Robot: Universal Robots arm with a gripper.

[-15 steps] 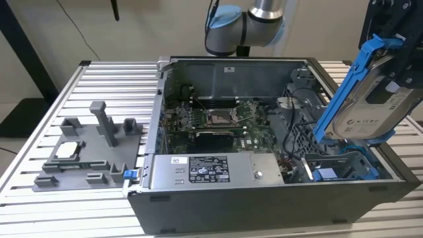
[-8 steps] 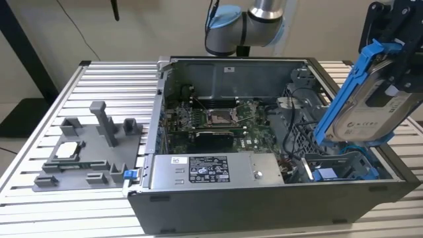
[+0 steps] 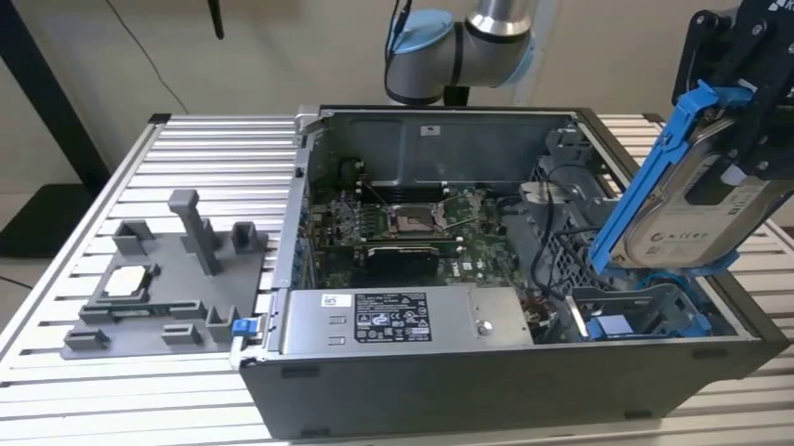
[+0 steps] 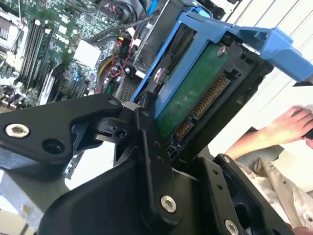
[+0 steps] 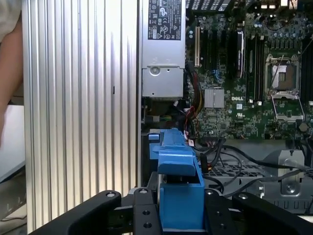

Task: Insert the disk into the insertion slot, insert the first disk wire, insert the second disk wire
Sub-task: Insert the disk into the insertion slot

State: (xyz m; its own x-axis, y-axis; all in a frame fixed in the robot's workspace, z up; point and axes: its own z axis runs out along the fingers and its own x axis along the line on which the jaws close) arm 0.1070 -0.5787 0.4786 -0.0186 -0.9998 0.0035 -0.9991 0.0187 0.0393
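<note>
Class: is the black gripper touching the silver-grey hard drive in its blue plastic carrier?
Touching. First wrist view: black gripper clamps the blue-framed hard drive from both sides.

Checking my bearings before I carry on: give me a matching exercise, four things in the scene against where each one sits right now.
Things:
1. the disk
2. the insertion slot
3. the power-supply box
4. the CPU socket

Places:
A. in the middle of the motherboard
B. tilted, clamped in the gripper above the case
C. along the case's near wall in the exterior view
D. under the disk's lower end, at the exterior view's right

Pairs: 1-B; 2-D; 3-C; 4-A
</note>
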